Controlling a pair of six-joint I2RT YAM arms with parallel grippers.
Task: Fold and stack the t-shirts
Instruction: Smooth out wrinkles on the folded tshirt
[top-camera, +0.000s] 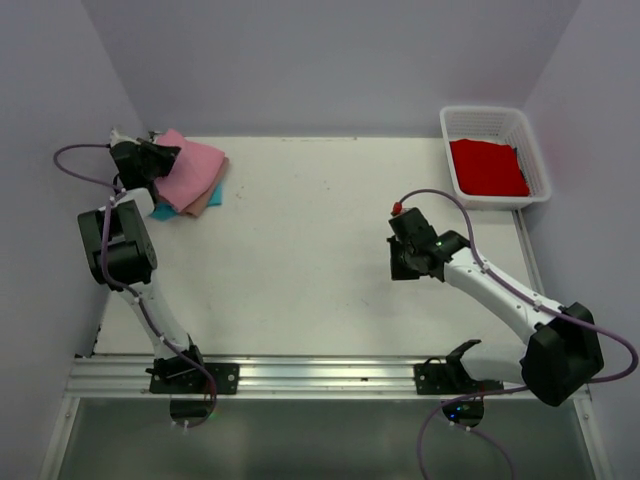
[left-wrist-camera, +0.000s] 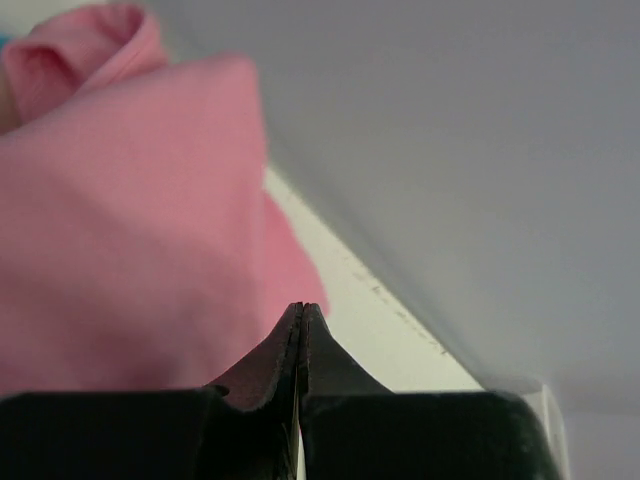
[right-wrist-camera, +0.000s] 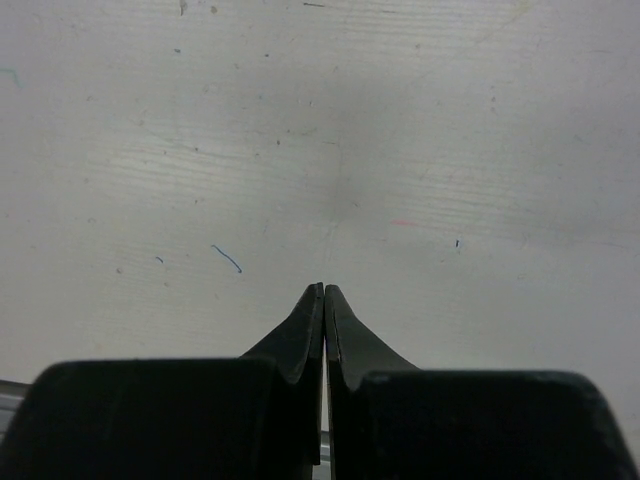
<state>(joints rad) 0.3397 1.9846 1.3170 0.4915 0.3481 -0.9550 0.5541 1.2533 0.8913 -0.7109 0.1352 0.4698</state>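
**Table status: three shirts stacked, one not yet taken from its basket**

White table (top-camera: 320, 300), enclosed by pale grey walls, carries everything under inspection.

Top view. A stack lies at the far left corner: bright pink shirt (top-camera: 192, 168) on top, tan-pink shirt (top-camera: 207, 200) showing beneath its near edge, teal shirt (top-camera: 163, 212) lowest, with only its corners visible. The left gripper (top-camera: 160, 158) sits at the stack's left side. The red shirt (top-camera: 488, 167) lies in a white lattice basket (top-camera: 485, 113) at the far right corner. The right gripper (top-camera: 405, 262) hangs over bare table right of centre, well apart from the basket.

Left wrist view. The left gripper (left-wrist-camera: 302, 315) has its fingers pressed together with no cloth between them. The bright pink shirt (left-wrist-camera: 130, 220) fills the left of the view, just beside the tips; contact cannot be confirmed. Wall and the table's far edge lie to the right.

Right wrist view. The right gripper (right-wrist-camera: 323, 295) is likewise pressed tight and empty, above scuffed table (right-wrist-camera: 320, 150).

Assessment. Stacking of three shirts appears complete, and the red shirt is the outstanding item. The next move calls for spreading the right fingers, reaching over the basket rim and pinching the red cloth. The basket's walls are the only obstacle, and the light basket may lift with the shirt.
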